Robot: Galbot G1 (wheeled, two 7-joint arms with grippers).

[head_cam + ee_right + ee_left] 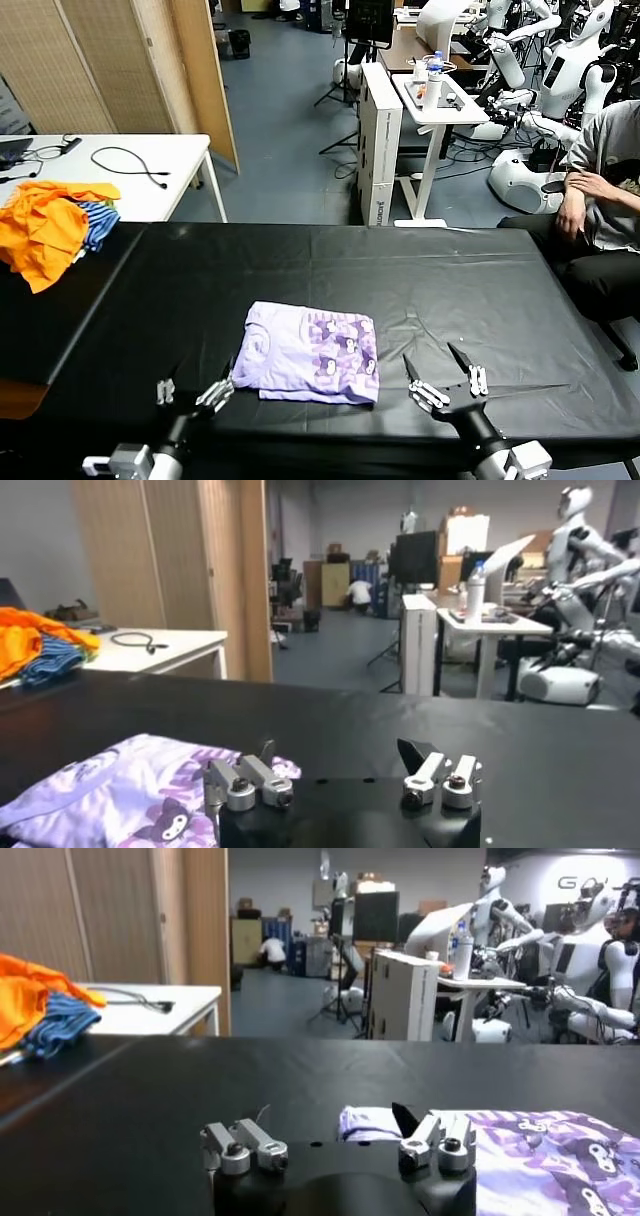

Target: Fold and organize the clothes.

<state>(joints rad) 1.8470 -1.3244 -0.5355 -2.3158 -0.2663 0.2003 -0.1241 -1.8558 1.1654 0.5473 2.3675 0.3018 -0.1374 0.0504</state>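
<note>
The pale lavender T-shirt [308, 351] lies folded into a compact rectangle on the black table, its darker purple print showing on the right half. It also shows in the left wrist view [520, 1146] and in the right wrist view [120, 792]. My left gripper [193, 390] is open and empty, low at the table's front edge just left of the shirt. My right gripper [440, 372] is open and empty, low at the front edge just right of the shirt. Neither touches the fabric.
A heap of orange and blue-striped garments [52, 226] lies at the far left of the black table [400, 280]. A white table with cables [120, 165] stands behind it. A seated person [600, 210] is at the far right edge.
</note>
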